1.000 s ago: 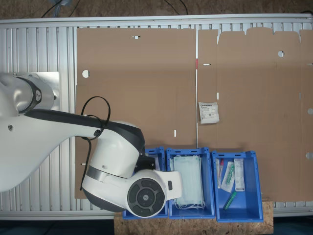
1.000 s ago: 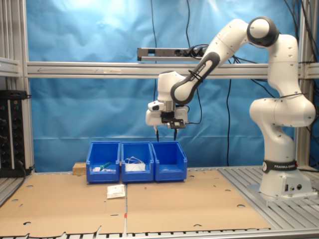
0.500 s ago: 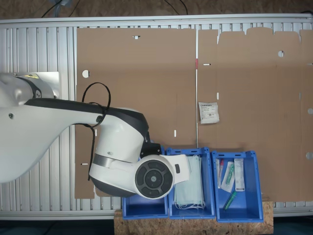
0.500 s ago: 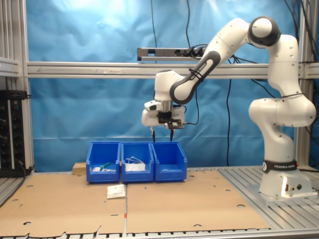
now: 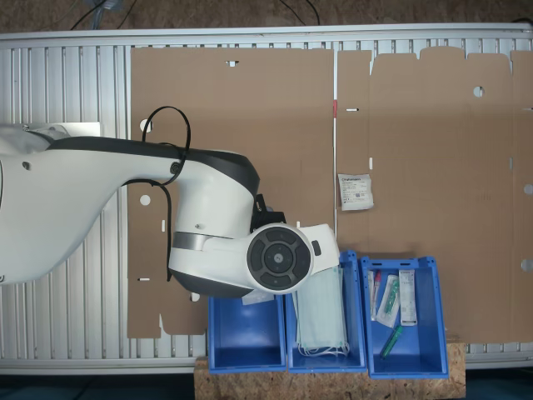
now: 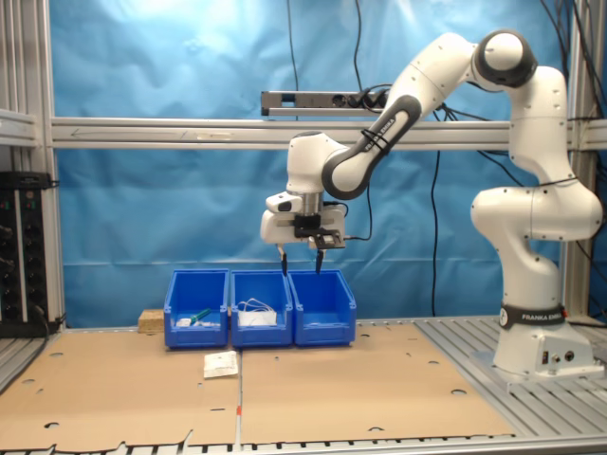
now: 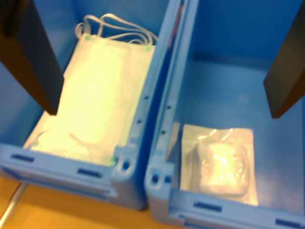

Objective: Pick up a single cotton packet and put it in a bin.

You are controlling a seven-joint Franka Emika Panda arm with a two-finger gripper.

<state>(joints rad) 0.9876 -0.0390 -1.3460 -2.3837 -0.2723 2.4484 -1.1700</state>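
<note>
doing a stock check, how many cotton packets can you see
2: one cotton packet lies in the bin; another lies on the cardboard. The arm may hide more.

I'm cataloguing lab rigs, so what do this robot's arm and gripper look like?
The arm is glossy white with rounded links, dark grey joint bands and a dark band around its base. A thin black cable loops along the forearm. A round dark grey cap covers a wrist joint. The gripper has a pale body and two slim, flat black fingers.
</note>
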